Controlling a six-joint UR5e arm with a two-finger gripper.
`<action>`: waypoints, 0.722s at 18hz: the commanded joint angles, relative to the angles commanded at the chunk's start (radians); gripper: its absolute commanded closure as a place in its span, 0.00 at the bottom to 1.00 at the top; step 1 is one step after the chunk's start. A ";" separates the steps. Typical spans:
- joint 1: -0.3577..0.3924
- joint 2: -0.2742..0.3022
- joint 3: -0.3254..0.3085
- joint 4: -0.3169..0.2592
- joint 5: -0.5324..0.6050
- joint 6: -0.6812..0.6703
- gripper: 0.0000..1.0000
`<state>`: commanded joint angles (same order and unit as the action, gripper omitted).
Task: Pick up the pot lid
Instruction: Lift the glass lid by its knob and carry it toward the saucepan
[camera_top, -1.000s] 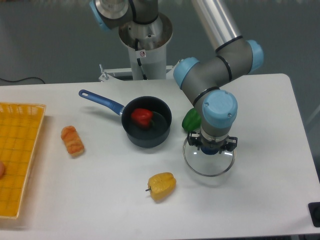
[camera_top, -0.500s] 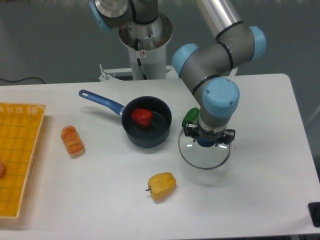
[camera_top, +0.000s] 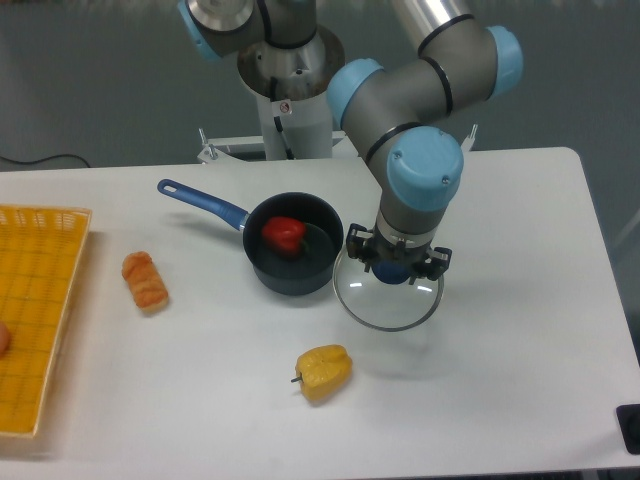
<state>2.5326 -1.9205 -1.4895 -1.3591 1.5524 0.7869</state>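
Observation:
My gripper (camera_top: 398, 258) points down at the right of the middle, its two fingers shut on the blue knob of the pot lid. The pot lid (camera_top: 388, 312) is clear glass with a thin metal rim. It hangs under the fingertips, slightly tilted, and its left edge reaches close to the black pan's right side in this view. The fingers and gripper body cover part of the knob and the lid's far side.
Left of the lid sits a black pan (camera_top: 292, 278) with a blue handle and a red pepper (camera_top: 285, 234) inside. A yellow pepper (camera_top: 323, 372) lies nearer the front. Farther left are an orange-brown item (camera_top: 145, 282) and a yellow crate (camera_top: 60, 300).
The gripper and the lid have moved left together, with the lid also slightly up the view. The green pepper seen behind them earlier is now hidden by the gripper.

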 joint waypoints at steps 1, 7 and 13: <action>0.000 0.002 0.000 0.000 -0.005 0.000 0.37; 0.002 0.012 -0.005 0.002 -0.018 0.000 0.37; 0.005 0.014 -0.008 0.002 -0.018 -0.003 0.37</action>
<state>2.5372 -1.9067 -1.4971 -1.3576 1.5340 0.7839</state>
